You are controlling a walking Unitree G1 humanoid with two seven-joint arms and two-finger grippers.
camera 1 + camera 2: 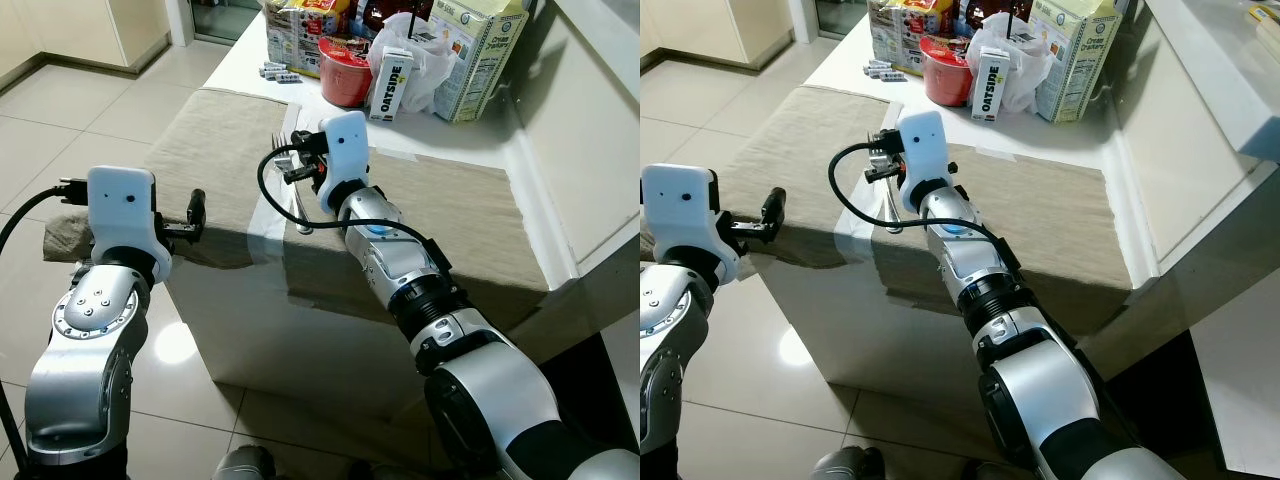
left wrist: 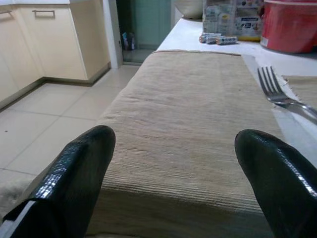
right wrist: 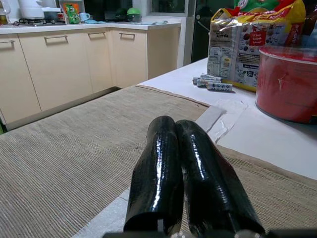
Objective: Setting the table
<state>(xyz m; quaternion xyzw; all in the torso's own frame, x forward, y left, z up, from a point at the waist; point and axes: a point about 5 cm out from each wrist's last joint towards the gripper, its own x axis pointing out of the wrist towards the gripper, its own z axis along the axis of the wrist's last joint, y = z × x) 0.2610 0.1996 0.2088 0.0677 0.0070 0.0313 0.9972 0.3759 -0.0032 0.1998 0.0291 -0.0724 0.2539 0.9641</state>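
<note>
A silver fork [image 1: 299, 212] lies on the bare white strip between two beige placemats, tines pointing toward the far side; it also shows in the left wrist view [image 2: 278, 92]. My right gripper [image 1: 310, 139] hovers just above the fork's tine end, its fingers [image 3: 171, 148] pressed together with nothing between them. The left placemat [image 1: 215, 150] hangs over the near table edge. My left gripper [image 1: 196, 216] is open at that near left edge, its fingertips [image 2: 94, 144] spread wide and level with the mat [image 2: 183, 114]. The right placemat [image 1: 455, 210] lies beyond my right forearm.
At the far end of the table stand a red bowl [image 1: 345, 70], an oat drink carton [image 1: 390, 85], a cereal box [image 1: 480, 60], a snack bag [image 1: 300, 25] and several batteries [image 1: 280, 72]. Tiled floor [image 1: 60, 130] lies left; a white counter ledge [image 1: 600, 120] runs right.
</note>
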